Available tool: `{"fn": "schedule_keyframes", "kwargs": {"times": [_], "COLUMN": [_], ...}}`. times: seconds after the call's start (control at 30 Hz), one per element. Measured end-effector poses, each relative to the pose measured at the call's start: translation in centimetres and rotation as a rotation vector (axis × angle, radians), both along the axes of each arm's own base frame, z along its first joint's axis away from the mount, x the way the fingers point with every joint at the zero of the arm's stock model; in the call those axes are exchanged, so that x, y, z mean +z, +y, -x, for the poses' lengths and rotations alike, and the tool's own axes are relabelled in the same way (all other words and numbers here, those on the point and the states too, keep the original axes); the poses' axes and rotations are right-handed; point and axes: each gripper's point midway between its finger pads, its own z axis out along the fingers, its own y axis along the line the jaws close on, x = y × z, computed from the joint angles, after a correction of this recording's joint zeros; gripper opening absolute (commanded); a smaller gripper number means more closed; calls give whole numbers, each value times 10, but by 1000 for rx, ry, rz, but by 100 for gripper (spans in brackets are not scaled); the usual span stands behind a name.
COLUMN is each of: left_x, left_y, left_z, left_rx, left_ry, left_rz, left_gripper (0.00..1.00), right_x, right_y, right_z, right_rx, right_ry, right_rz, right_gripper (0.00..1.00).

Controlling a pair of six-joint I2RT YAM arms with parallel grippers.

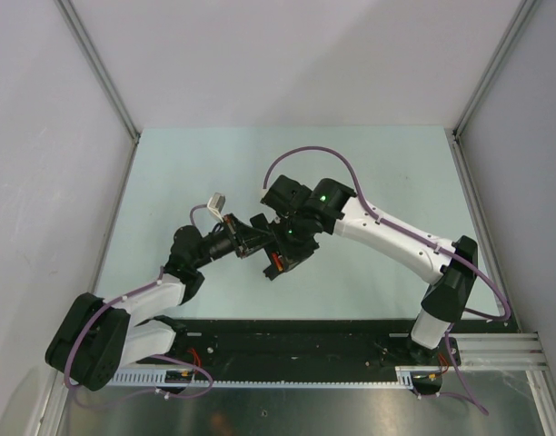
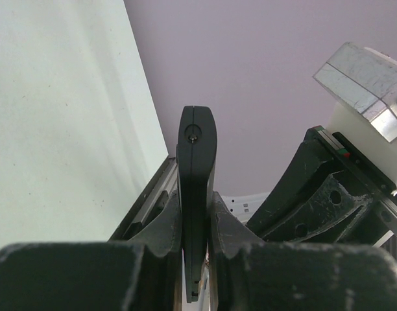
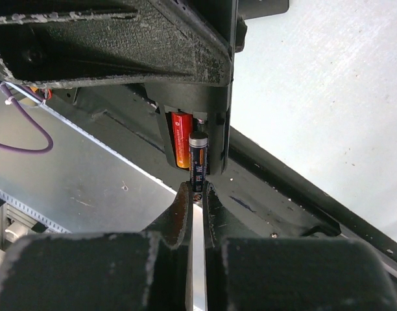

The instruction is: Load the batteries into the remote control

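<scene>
Arms bent inward and meeting centrally, left gripper (image 2: 197,223) clamping remote control (image 2: 197,155) edgewise, right gripper (image 3: 197,194) pinching dark battery (image 3: 198,159) beside seated red battery (image 3: 180,146), pale green table (image 1: 396,173), lilac-grey walls (image 1: 305,54).

My left pincer (image 2: 197,217) is gripping the remote control (image 2: 196,152), and my right pincer (image 3: 197,192) is holding one battery (image 3: 198,159) just beside the seated battery (image 3: 180,146) inside it.

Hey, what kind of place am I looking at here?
Probably a robotics lab test cell: plain panel walls on aluminium framing, a pale-green tabletop, and two cabled robot arms bolted to a rail at its near edge.
</scene>
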Motion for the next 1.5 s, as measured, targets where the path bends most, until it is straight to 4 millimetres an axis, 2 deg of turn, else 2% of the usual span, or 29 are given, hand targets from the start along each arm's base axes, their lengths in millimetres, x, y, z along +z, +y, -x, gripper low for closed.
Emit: {"fn": "schedule_keyframes", "kwargs": {"times": [0.7,1.2,1.3,1.5], "left_x": [-1,0,0,0], "left_y": [1,2,2,2], "left_z": [-3,-4,-4,-5], "left_rx": [17,27,29,34], "left_ry": [10,10,8,7], "left_rz": [-1,0,1,2], "left_gripper": [0,0,0,0], "right_x": [-9,-5,-5,-5], "right_y": [0,5,5,5], "right_z": [-5,-15,-16,-17], "right_rx": [-20,-34,-35,-36], "right_ry": [-9,-29,-31,-35], "right_rz": [24,26,27,29], "right_gripper": [0,0,2,13]}}
